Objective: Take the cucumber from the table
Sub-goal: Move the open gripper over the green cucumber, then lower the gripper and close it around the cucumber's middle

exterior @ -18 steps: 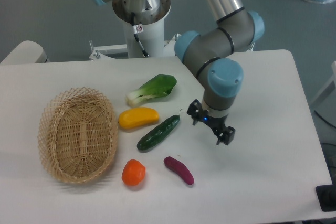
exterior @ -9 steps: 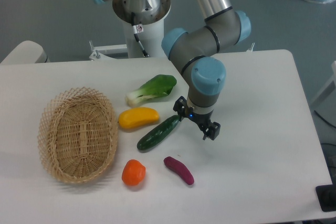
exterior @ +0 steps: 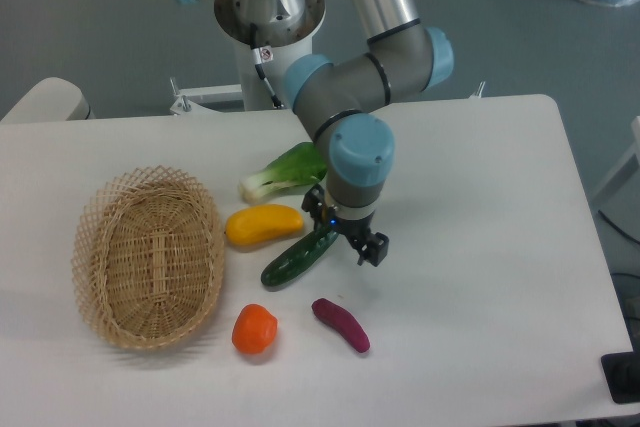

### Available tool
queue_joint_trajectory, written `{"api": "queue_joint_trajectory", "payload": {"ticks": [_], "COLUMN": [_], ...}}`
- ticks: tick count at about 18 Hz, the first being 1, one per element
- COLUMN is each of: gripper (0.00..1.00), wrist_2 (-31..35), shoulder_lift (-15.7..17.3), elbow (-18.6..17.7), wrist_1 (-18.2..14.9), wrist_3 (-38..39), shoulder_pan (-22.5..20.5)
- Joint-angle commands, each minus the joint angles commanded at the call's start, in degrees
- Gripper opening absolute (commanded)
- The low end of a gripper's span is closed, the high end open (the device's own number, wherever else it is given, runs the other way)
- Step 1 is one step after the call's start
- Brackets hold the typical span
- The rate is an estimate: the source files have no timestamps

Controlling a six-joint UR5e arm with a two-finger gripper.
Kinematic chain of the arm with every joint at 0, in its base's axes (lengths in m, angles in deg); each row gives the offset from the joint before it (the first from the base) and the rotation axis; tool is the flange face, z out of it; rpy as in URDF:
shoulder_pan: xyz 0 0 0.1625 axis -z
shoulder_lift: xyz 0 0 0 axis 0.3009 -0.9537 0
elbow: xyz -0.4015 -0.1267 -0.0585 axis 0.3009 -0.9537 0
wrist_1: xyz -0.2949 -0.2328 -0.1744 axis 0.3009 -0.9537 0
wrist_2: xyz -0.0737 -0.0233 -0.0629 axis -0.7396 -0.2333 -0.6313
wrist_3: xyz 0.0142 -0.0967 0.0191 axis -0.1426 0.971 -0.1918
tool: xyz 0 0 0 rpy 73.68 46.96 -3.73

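Observation:
The cucumber [exterior: 292, 260] is dark green and glossy and lies slantwise on the white table [exterior: 490, 277], just right of the yellow vegetable. My gripper [exterior: 345, 231] hangs over its upper right end, hiding the stem tip. The jaws are spread apart, one finger at the upper left and the other finger [exterior: 373, 249] at the lower right, with nothing clamped between them. From this camera I cannot tell how high the fingers are above the cucumber.
A yellow vegetable [exterior: 262, 226] lies right beside the cucumber on its left. A bok choy [exterior: 282, 174] sits behind it, partly covered by the arm. In front lie a purple sweet potato [exterior: 341, 324] and an orange fruit [exterior: 254, 329]. A wicker basket [exterior: 150, 255] stands at the left.
The arm has swung left over the last second. The gripper went from bare table right of the cucumber to over the cucumber's upper right end. Nothing else moved.

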Motion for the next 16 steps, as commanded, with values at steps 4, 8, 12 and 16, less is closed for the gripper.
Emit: {"api": "queue_joint_trajectory", "payload": {"ticks": [4, 8, 12, 16], "gripper": [1.00, 1.00, 0.91, 0.57], "wrist_2": [0.4, 0.5, 2.5, 2.9], "shoulder_lift": [-1.1, -2.0, -2.2, -2.5], "elbow": [-0.3, -1.0, -2.9, -3.1], "wrist_1": [2.4, 5.0, 7.6, 7.7], "wrist_3": [2.6, 4.6, 4.8, 5.3], "shoulder_pan": [1.3, 2.5, 2.5, 2.6]}}
